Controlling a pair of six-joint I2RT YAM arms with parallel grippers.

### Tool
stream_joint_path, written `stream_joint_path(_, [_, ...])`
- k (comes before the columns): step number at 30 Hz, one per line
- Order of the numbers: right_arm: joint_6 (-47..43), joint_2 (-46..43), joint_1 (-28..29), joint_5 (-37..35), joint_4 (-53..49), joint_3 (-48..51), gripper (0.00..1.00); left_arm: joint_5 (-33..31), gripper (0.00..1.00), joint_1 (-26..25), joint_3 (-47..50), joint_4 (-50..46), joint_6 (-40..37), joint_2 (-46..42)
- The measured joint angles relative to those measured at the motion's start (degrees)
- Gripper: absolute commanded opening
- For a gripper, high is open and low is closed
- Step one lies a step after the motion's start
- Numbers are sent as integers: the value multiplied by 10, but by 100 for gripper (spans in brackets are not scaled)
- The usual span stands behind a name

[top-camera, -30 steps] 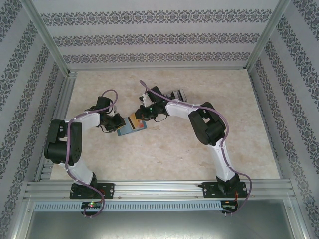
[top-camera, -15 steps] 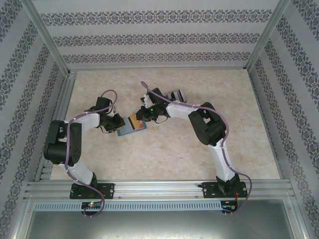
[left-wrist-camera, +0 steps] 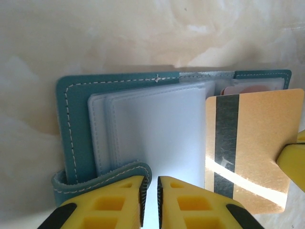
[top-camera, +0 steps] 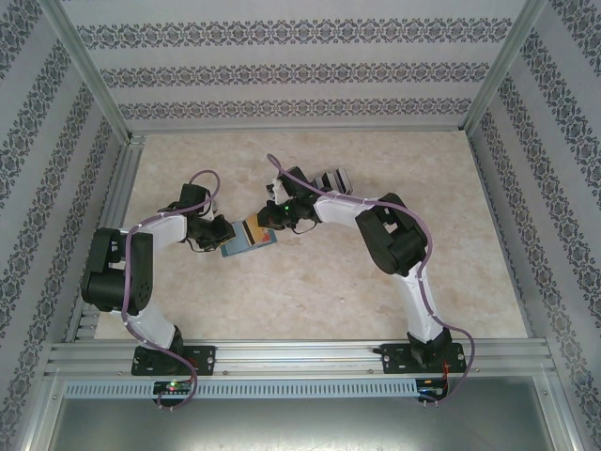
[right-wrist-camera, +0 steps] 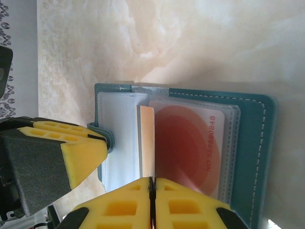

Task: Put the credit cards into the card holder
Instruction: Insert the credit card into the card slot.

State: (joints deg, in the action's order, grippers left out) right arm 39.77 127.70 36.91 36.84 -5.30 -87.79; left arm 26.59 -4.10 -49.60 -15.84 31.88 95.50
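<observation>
Right wrist: right gripper pinches tan card over open card holder.

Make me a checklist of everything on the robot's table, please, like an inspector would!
Surface: beige marbled table.
Job's things: teal card holder lies open; red card sits in a clear sleeve; gold card is at the sleeves' edge; small stack, likely more cards, lies farther back.
Clutter: nothing seen.
Grippers: left gripper is slightly open at the edge of the card holder; right gripper is shut on the gold card.
Cables: purple cables run along both arms.
Surroundings: patterned walls, metal frame.
</observation>
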Motion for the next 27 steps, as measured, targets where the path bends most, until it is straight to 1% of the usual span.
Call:
stream_joint_path(7, [6, 16, 0, 3, 0, -24, 12, 0, 19, 1, 0, 0, 0, 0])
stream_joint_path(16, [9, 23, 1, 9, 0, -29, 12, 2, 19, 1, 1, 1, 0, 0])
stream_joint_path(27, [10, 23, 18, 16, 0, -24, 12, 2, 19, 1, 1, 0, 0, 0])
